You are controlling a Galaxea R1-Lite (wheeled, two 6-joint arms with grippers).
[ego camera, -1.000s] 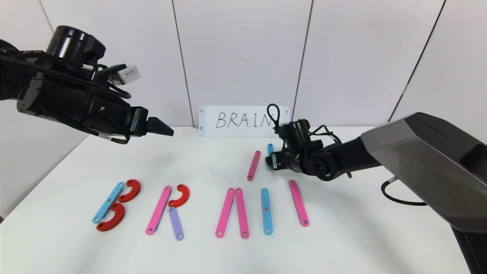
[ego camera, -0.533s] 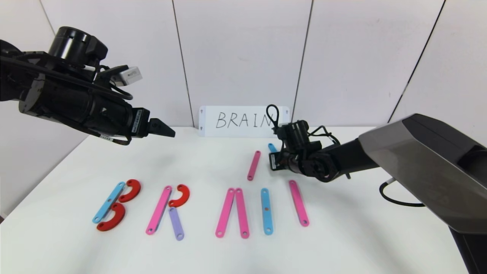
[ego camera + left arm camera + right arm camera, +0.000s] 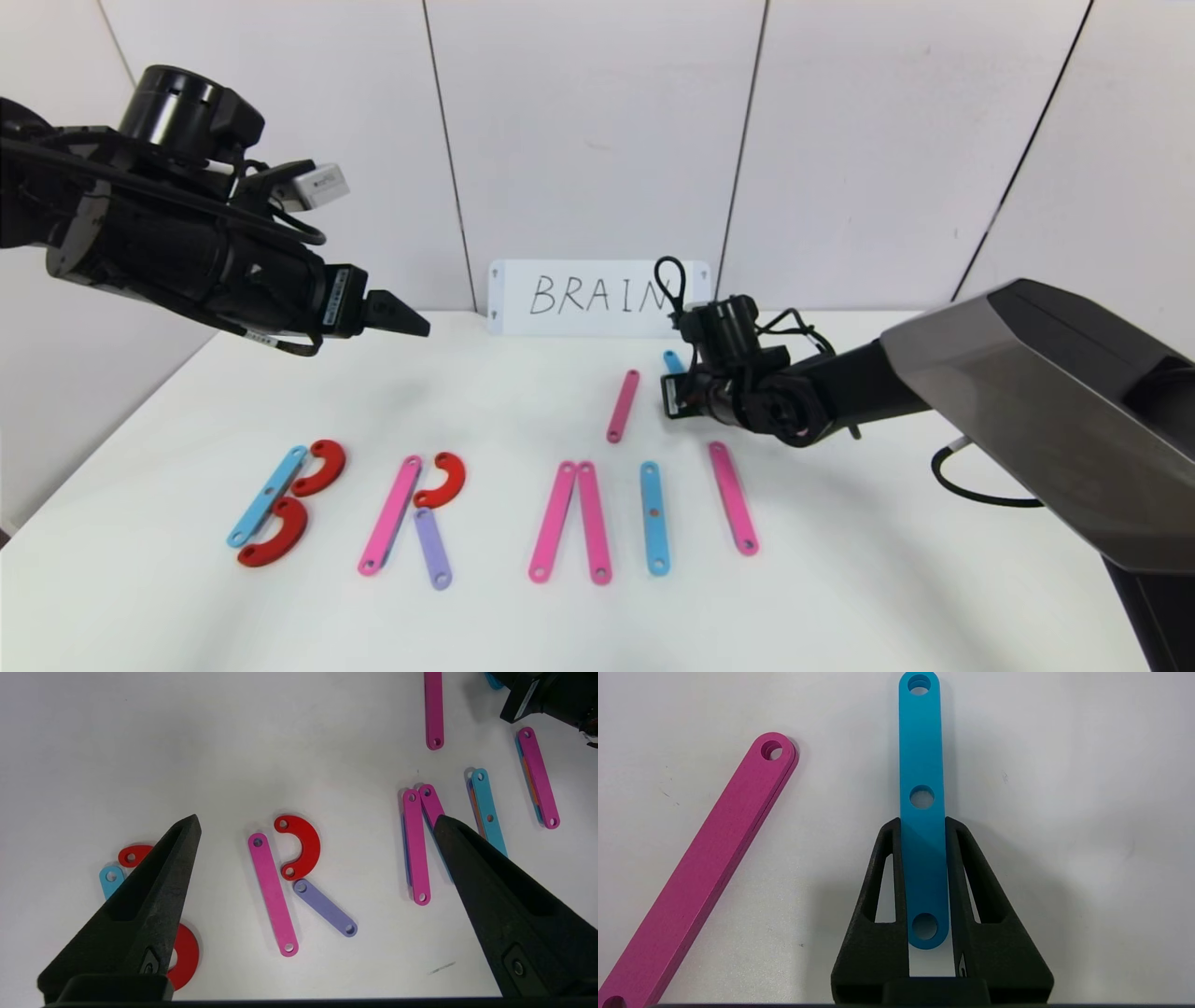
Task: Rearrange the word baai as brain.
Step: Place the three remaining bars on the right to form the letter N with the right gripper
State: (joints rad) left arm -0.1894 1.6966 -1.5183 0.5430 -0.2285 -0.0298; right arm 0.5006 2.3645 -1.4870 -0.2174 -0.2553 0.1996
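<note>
Flat plastic letters lie in a row near the table's front: a B of a blue strip (image 3: 266, 495) and red curves, an R with a pink strip (image 3: 389, 514), red curve (image 3: 441, 480) and purple strip (image 3: 432, 548), two pink strips (image 3: 569, 521) leaning together, a blue strip (image 3: 654, 517) and a pink strip (image 3: 733, 497). A loose pink strip (image 3: 623, 405) lies behind them. My right gripper (image 3: 923, 826) is shut on a blue strip (image 3: 921, 765) low over the table beside that loose pink strip (image 3: 705, 868). My left gripper (image 3: 317, 821) is open and empty, held high over the R (image 3: 289, 877).
A white card handwritten BRAIN (image 3: 597, 297) stands at the back against the wall. The right arm's black cable (image 3: 980, 485) hangs over the table at the right. The white table (image 3: 840, 597) runs on in front of the letters.
The right gripper has shifted slightly, and the blue strip's visible end has tilted a little with it. The left arm has crept a touch to the right.
</note>
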